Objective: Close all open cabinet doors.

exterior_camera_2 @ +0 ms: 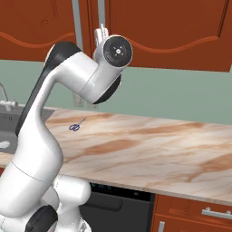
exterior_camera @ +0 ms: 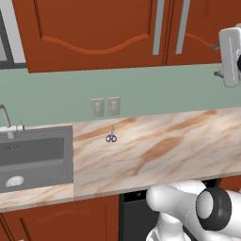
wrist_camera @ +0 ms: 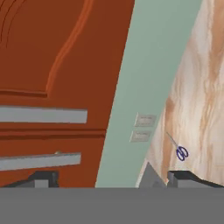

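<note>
Cabinet doors: Two tall glossy reddish-brown wooden wall-cabinet doors with arched raised panels hung above the counter, their long vertical silver bar handles side by side at the meeting edges; in the hand view the same doors lay rolled sideways, both handles running across the picture.

Door position: Both doors appeared flush with each other along their shared seam.

Gripper: The white arm's two-finger gripper was raised to the height of the doors' lower edge, near the handles, its dark fingertips standing wide apart with nothing between them and touching nothing.

Arm: The white hand showed at the right edge of the left base view, in front of the pale green wall.

Counter: A marbled beige-and-brown stone countertop ran below, with small blue-handled scissors lying near the wall, below a pair of beige wall outlets.

Sink: A grey steel sink with a silver faucet sat at the counter's left end.
</note>
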